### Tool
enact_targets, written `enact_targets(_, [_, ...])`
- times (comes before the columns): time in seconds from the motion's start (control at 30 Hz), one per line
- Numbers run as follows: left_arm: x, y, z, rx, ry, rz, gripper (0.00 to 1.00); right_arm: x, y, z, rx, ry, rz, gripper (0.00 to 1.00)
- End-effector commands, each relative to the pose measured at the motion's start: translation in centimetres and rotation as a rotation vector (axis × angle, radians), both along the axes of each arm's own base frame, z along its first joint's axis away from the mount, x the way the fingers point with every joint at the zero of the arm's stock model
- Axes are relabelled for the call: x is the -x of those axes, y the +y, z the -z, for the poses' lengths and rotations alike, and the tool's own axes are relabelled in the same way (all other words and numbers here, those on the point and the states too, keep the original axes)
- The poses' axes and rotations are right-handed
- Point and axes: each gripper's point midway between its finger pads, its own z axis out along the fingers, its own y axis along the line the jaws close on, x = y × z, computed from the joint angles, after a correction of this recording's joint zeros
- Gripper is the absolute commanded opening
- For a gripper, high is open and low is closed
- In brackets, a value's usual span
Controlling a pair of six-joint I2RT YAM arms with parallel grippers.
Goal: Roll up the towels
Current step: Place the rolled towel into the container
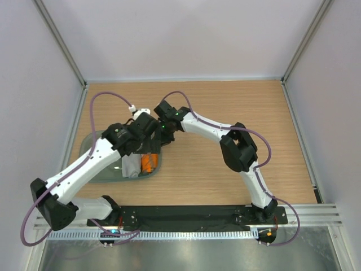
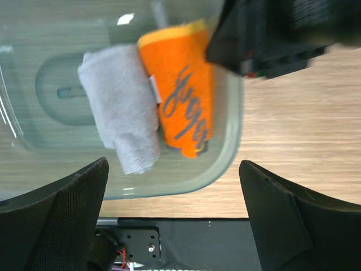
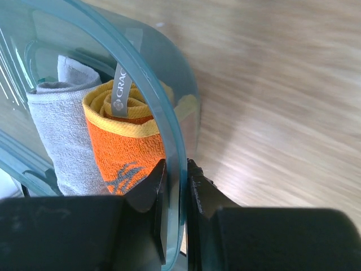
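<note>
Teal plastic tub (image 2: 230,149) holding the orange towel (image 2: 183,84) and grey towel (image 2: 121,107) rolled side by side inside it, left gripper (image 2: 174,164) spread empty above it, right gripper (image 3: 176,169) pinching its rim; seemingly the closing step, calling next for freeing that rim and lifting clear.

We find the tub (image 1: 86,148) on the left part of the bench (image 1: 237,107). In it two rolled towels lie side by side, touching. From above, the larger towel (image 1: 131,167) lies left and the smaller towel (image 1: 148,162) right, nearest the tub's right wall. The left hand (image 2: 174,166) hangs above them. The right hand (image 3: 175,169) straddles that wall, one finger inside, one outside.
</note>
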Motion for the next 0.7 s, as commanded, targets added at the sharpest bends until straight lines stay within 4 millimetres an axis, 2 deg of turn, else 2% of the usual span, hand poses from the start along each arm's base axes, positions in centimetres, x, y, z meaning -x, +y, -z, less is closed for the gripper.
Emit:
enact_targets(0.0, [0.9,1.9,-4.0,0.019,-0.071,-0.028,0.98,2.1,2.8,-0.2,0.001,0.002,-0.048,0.01])
enact_targets(0.03, [1.0,2.3,-4.6,0.02,-0.085,-0.036,0.99,2.1,3.8,-0.7,-0.019,-0.003,-0.056,0.01])
enact_targets(0.07, [1.4,2.9,-5.2,0.028,-0.099,-0.041,0.99,3.0,4.6,-0.2,-0.025,0.018,-0.069,0.01])
enact_targets(0.17, [2.1,3.8,-6.1,0.046,-0.124,-0.048,1.0,4.2,6.9,-0.7,-0.08,0.045,-0.066,0.01])
enact_targets(0.3, [2.8,5.0,-6.1,0.043,-0.128,-0.065,1.0,5.3,9.2,-0.8,-0.134,0.067,-0.025,0.01])
enact_targets(0.6, [3.3,5.4,-6.4,0.055,-0.133,-0.068,1.0,7.4,12.9,-0.6,-0.254,0.137,0.041,0.01])
enact_targets(0.67, [3.5,5.5,-6.6,0.063,-0.139,-0.069,1.0,7.8,13.0,-0.2,-0.249,0.148,0.03,0.13])
